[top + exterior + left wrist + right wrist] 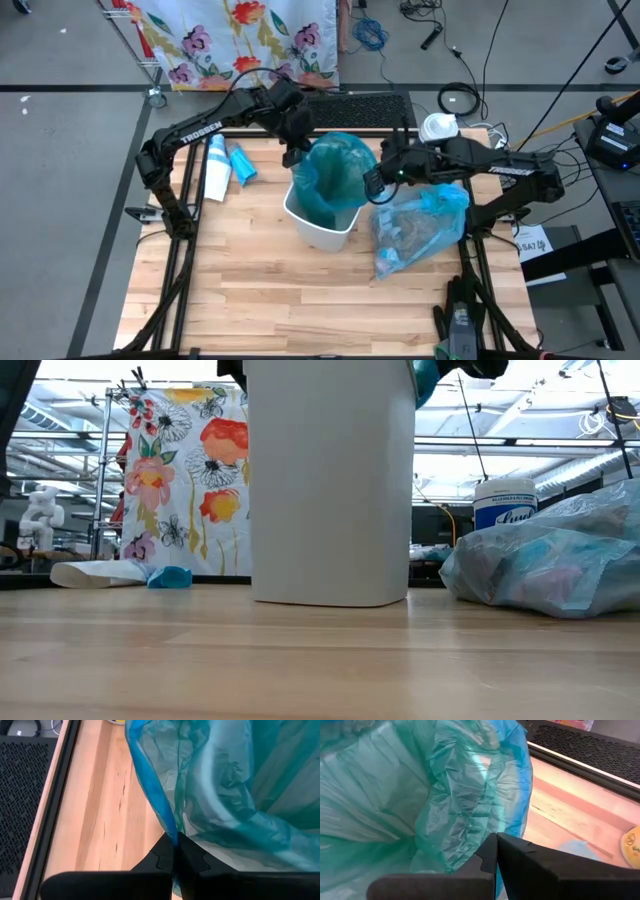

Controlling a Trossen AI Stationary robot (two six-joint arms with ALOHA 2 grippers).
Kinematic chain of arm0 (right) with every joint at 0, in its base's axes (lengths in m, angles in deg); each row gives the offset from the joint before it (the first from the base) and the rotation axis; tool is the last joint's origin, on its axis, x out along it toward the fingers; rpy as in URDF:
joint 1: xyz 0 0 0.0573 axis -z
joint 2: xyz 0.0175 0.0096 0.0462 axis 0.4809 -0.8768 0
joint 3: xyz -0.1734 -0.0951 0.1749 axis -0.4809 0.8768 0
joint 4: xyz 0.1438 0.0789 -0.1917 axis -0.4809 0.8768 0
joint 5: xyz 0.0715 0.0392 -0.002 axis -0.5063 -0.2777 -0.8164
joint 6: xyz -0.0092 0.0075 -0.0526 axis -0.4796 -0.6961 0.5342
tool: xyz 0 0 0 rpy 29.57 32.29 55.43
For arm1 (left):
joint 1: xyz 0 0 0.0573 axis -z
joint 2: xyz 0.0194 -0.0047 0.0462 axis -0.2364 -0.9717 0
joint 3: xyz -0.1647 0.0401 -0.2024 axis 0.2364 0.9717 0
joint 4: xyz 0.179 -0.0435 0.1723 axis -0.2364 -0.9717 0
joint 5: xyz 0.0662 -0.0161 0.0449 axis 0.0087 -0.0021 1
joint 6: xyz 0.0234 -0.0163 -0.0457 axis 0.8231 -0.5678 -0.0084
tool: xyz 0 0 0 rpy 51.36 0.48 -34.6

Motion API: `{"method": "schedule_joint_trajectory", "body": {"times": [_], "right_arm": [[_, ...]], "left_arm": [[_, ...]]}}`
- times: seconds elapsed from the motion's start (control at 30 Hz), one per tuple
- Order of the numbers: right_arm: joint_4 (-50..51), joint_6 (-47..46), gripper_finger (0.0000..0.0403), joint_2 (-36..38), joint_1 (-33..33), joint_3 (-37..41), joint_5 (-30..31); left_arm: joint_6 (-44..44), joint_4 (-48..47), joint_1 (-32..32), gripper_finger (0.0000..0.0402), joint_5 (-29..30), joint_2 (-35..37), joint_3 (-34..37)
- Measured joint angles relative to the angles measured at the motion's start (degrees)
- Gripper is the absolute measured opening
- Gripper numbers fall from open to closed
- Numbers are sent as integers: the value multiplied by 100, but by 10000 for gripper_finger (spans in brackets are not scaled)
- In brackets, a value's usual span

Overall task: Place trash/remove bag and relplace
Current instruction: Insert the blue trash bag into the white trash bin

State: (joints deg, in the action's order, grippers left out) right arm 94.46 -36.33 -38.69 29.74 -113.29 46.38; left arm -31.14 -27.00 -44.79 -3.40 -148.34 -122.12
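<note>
- Our left tool [175,851] and right tool [496,851] each pinch the teal bag's [335,170] rim, frame centre.
- We judge it thin, slippery; grip the hem over the bin [318,228].

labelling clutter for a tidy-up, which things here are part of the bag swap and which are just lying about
Part of the job:
- teal bag, pinched by the left tool and right tool
- white bin
- full pale-blue bag with trash

Lying about:
- white roll
- small blue packet
- wipes tub
- floral cloth
</note>
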Motion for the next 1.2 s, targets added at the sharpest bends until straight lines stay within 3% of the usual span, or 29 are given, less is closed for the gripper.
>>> {"method": "schedule_joint_trajectory", "body": {"times": [0.3,0.5,0.9,1.2], "right_arm": [[101,-437,0,-287,-270,7,66],[-211,-899,0,-408,-582,407,457],[-1603,-1990,0,-301,-1315,1950,1095],[-1516,-2243,0,-14,-1616,1863,1517]], "left_arm": [[-42,-482,0,10,-10,7,111],[-45,-582,0,11,-60,9,291],[-210,-256,-59,11,-1129,24,1181],[-210,-373,-73,11,-1223,28,1299]]}}
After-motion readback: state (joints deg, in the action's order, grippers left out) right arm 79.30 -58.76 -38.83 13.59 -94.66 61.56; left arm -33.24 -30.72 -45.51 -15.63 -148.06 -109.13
